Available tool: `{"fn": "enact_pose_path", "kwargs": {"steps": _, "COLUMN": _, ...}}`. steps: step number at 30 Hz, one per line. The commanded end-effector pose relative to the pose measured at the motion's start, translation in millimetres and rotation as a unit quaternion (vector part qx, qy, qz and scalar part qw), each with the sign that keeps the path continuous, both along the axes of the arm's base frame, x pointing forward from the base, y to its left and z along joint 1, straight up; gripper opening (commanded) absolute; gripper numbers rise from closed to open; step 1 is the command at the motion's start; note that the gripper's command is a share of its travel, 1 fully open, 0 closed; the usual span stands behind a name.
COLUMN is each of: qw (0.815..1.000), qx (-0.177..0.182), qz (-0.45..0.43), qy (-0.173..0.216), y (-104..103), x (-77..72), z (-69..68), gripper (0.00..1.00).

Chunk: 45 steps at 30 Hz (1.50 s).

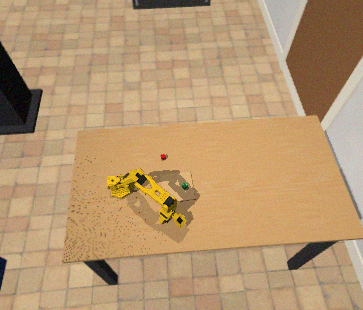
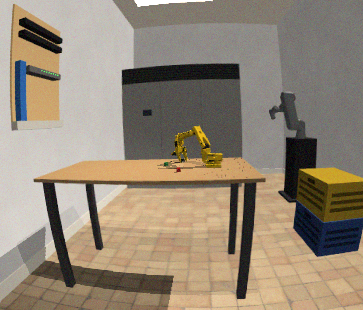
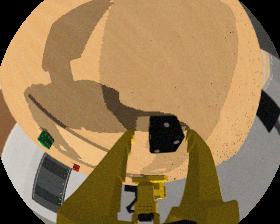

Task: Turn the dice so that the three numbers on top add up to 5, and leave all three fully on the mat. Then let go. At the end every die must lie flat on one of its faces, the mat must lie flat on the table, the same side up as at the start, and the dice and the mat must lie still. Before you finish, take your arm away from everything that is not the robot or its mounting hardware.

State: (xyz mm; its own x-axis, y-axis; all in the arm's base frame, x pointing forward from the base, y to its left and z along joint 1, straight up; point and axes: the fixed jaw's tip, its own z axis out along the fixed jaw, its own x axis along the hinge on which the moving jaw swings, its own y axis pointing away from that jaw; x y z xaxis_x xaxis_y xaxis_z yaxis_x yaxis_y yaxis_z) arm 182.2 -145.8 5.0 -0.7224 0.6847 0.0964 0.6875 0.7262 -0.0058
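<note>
My gripper (image 1: 163,221) (image 2: 181,159) (image 3: 160,132) is partly open, its jaws on either side of a black die. The black die (image 3: 166,133) is nearer the right-hand jaw in the wrist view, with a gap at the left. It shows a few white pips; its top number is unclear. It is outside the mat. A green die (image 1: 185,185) (image 2: 166,164) (image 3: 46,139) lies on the thin, table-coloured mat (image 1: 187,177) (image 3: 78,150). A red die (image 1: 163,157) (image 2: 178,170) (image 3: 76,168) lies on the table beyond the mat. Their numbers are too small to read.
The wooden table (image 1: 275,175) (image 2: 100,170) carries the arm, whose base is toward the left in the top view. The arm's shadow falls over part of the mat and the table around it. The table's front edge runs below the gripper in the top view.
</note>
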Motion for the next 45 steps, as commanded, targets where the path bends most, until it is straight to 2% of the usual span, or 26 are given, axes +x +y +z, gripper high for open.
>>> {"fn": "enact_pose_path", "kwargs": {"steps": 1, "qw": 1.000, "qx": -0.011, "qz": 0.011, "qy": -0.015, "y": -0.7, "x": 4.9, "z": 2.7, "gripper": 0.28}}
{"fn": "enact_pose_path", "kwargs": {"steps": 26, "qw": 1.000, "qx": -0.011, "qz": 0.011, "qy": -0.015, "y": -2.3, "x": 3.2, "z": 1.8, "gripper": 0.24}}
{"fn": "enact_pose_path", "kwargs": {"steps": 45, "qw": 1.000, "qx": -0.010, "qz": 0.011, "qy": -0.016, "y": -7.4, "x": -1.6, "z": 1.9, "gripper": 0.12}}
